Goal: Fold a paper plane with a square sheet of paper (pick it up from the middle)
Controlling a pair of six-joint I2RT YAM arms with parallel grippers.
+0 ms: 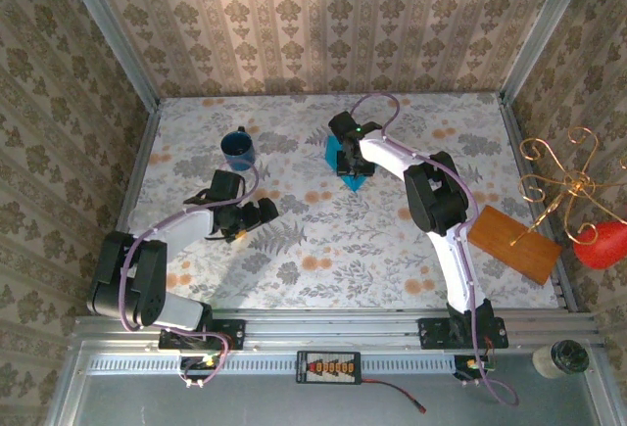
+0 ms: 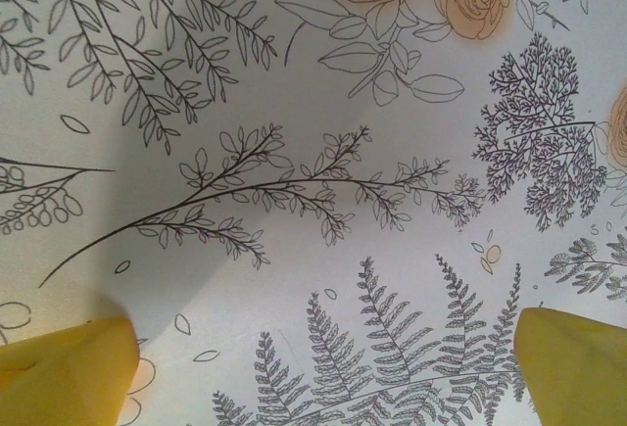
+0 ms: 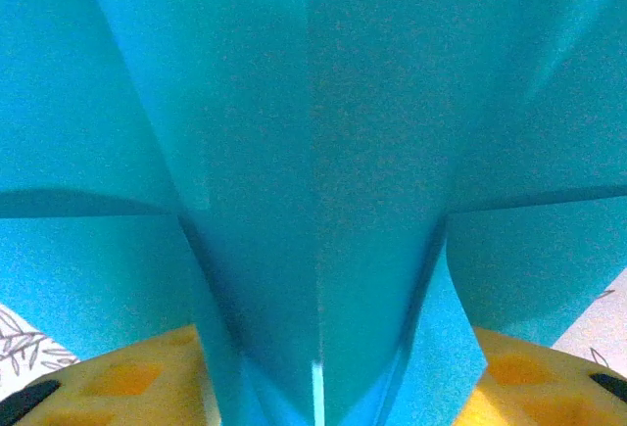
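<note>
Your right jaws (image 1: 352, 163) are down on the blue paper (image 1: 352, 183). The paper lies on the worktop (image 1: 323, 250) beyond its centre, to the right of the mug (image 1: 238, 148) and well apart from it. From above, you see the paper poking out past the jaws: a corner on the mug side and a pointed tip toward the arm bases.

In your right wrist view the paper is creased, not flat. A raised ridge with a sharp centre crease runs straight down into the gap between the two yellow pads (image 3: 127, 379), and flaps spread away from it on both sides. The jaws stand part-way open, one pad on each side of that ridge, and the paper lies right against the inner edge of each. Whether they press it or merely flank it, you cannot tell from these views.

Your left jaws (image 1: 247, 218) hang close over bare worktop left of centre, nearer the bases than the mug is and well apart from the paper. They are spread wide, with the yellow fingertips (image 2: 64, 372) at the two lower corners of the left wrist view and the flowered worktop surface between them. They hold nothing.

A wooden board (image 1: 513, 243) lies at the right edge of the worktop, well apart from both jaws.
</note>
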